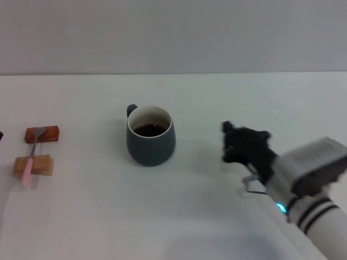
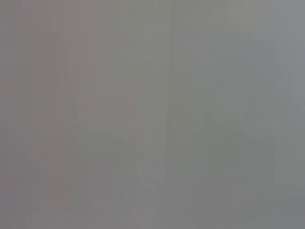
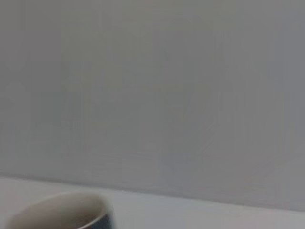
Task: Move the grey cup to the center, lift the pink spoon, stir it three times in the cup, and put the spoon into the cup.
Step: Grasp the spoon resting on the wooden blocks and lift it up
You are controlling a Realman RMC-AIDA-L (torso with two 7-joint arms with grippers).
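Note:
The grey cup [image 1: 150, 138] stands upright near the middle of the table, with dark liquid inside and its handle turned to the back left. Its rim also shows in the right wrist view [image 3: 62, 210]. The pink spoon [image 1: 30, 160] lies at the far left across two brown wooden blocks, with its metal bowl on the far block. My right gripper [image 1: 225, 143] is closed and empty, a short way to the right of the cup and apart from it. Only a dark sliver [image 1: 1, 135] at the left edge may be my left gripper.
The reddish wooden block [image 1: 42, 134] and the pale wooden block [image 1: 34, 165] hold the spoon at the far left. The white table [image 1: 190, 216] runs back to a grey wall. The left wrist view shows plain grey.

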